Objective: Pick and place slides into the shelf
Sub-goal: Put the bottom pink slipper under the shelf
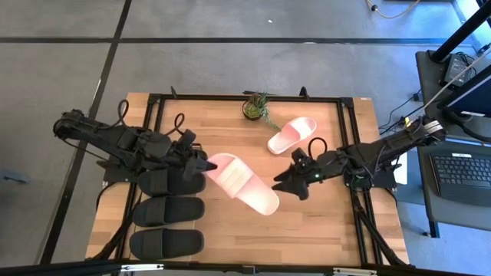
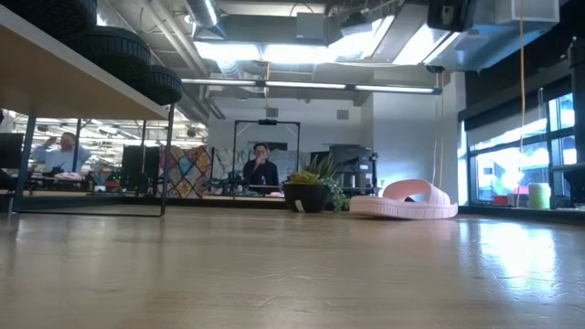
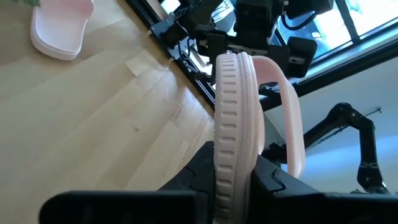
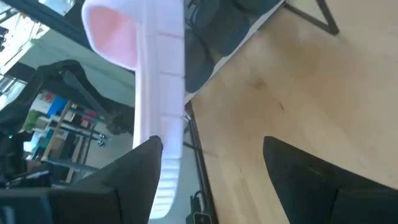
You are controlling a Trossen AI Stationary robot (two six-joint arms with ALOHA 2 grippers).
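My left gripper (image 1: 205,165) sits left of centre in the high view, pinched narrow on the edge of a pink slide (image 1: 242,182), and the slide is held roughly level and slants from my jaws toward the lower middle of the frame. In my left wrist view the ribbed sole (image 3: 231,124) rises between my fingers (image 3: 273,180), strap bowing out beside it.

My right gripper (image 1: 285,181) is right of centre, jaws spread wide, holding nothing. Its tip is just beside the far end of that same slide; in my right wrist view the slide (image 4: 163,81) runs past one finger (image 4: 134,180), and I cannot tell if it touches.

The second pink slide (image 1: 292,135) lies flat in the upper middle of the table (image 1: 322,230), near a small potted plant (image 1: 256,106).

Black slides (image 1: 169,210) rest on the shelf (image 1: 107,211) at the lower left, one (image 1: 166,242) below another, a third partly hidden under my left arm. In the low view the shelf (image 2: 64,82) fills the upper left
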